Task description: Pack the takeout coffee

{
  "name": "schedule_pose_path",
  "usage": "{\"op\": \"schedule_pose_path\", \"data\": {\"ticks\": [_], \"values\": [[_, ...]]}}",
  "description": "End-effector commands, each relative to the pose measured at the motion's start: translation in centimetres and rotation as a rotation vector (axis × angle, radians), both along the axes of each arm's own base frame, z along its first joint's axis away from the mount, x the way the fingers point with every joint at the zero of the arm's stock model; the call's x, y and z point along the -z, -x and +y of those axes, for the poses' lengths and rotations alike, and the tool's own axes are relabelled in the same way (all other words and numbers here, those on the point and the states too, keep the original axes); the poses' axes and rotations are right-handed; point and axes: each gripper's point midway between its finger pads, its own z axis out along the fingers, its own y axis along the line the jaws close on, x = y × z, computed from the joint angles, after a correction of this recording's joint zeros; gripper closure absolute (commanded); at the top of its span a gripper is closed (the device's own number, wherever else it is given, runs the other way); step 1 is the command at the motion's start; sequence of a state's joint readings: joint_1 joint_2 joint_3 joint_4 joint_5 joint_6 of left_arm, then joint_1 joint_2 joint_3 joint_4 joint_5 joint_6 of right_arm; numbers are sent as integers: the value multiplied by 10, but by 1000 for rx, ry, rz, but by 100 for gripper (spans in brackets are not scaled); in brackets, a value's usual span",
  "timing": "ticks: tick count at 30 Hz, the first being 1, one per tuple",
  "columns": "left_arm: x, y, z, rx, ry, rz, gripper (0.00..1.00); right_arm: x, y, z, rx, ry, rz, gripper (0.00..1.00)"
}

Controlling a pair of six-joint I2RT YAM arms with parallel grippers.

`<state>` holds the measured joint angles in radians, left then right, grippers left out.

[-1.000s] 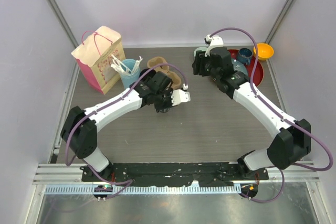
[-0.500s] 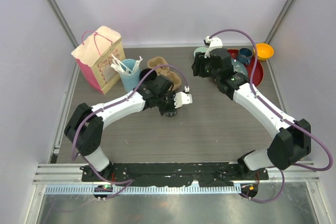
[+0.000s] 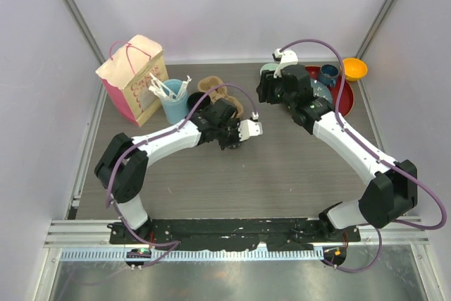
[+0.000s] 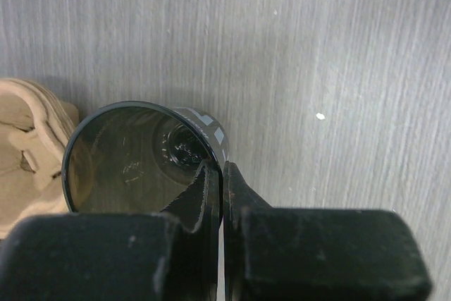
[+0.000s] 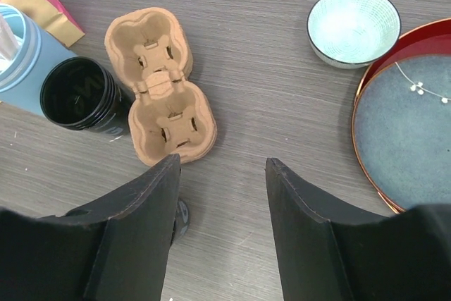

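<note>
Overhead: left gripper (image 3: 231, 134) lies at 5 o'clock from the cup carrier (image 3: 213, 87), and is nearer to it than the right gripper (image 3: 268, 91).

Left wrist: jaws pinched almost shut on the wall of the held black cup (image 4: 127, 163), one finger inside the rim. Cup is mouth-up, lidless and empty. Cup carrier sits just beside it at 9 o'clock. Lifted or standing, cannot tell.

Right wrist: jaws about half spread, holding nothing. Second black cup (image 5: 79, 96), also lidless, stands upright at 10 o'clock, just left of the cup carrier.
</note>
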<state>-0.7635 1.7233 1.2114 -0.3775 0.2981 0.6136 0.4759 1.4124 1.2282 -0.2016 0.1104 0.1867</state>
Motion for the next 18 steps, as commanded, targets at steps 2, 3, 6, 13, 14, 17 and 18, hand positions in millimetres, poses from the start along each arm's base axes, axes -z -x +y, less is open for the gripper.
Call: {"op": "schedule_pose_path", "data": {"ticks": [2, 3, 6, 13, 14, 17, 18], "values": [[-18, -20, -25, -3, 52, 0, 100, -25, -7, -14, 63, 0, -60, 42], [-10, -20, -29, -6, 40, 29, 100, -25, -8, -18, 77, 4, -54, 41], [-11, -26, -38, -7, 33, 65, 100, -20, -11, -38, 134, 10, -18, 41], [-6, -31, -43, 9, 8, 83, 100, -14, -8, -61, 175, 21, -3, 41], [-5, -29, -42, 13, 4, 85, 100, -13, -8, -63, 177, 24, -4, 41], [-5, -26, -38, 21, -1, 83, 86, -13, -7, -60, 163, 24, -3, 41], [-7, -25, -39, 23, 2, 85, 65, -13, -8, -60, 162, 22, -2, 41]]}}
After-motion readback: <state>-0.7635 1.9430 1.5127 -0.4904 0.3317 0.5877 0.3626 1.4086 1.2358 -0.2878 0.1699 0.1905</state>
